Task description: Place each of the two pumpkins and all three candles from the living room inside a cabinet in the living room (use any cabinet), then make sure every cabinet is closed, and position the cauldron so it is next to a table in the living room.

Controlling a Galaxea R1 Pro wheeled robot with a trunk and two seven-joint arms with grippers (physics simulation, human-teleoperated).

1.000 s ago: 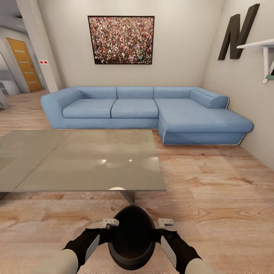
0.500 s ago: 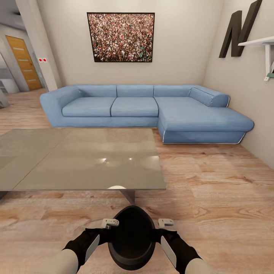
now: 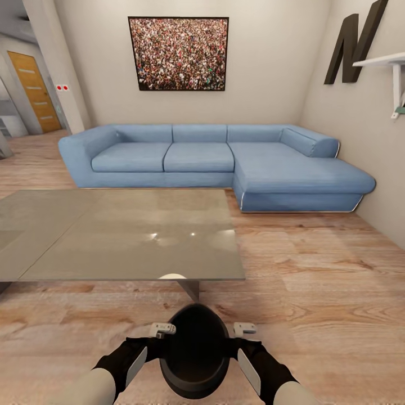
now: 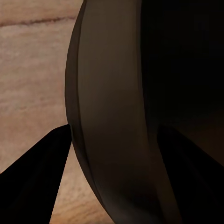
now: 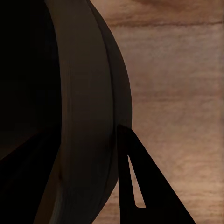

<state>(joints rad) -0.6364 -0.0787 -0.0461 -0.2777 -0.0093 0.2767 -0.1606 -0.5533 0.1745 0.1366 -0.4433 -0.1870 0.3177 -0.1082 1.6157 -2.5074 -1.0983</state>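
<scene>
We reach both arms forward and low, our left gripper (image 3: 159,336) and right gripper (image 3: 235,336) each pinching a side of the black cauldron (image 3: 194,351), held between them above the wood floor (image 3: 315,292), just short of the grey table (image 3: 118,236).

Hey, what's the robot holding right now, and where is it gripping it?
The black cauldron, carried between both arms: the left gripper grips its left rim and the right gripper its right rim.

Black cauldron (image 3: 194,351) upright, near table (image 3: 67,247).
</scene>
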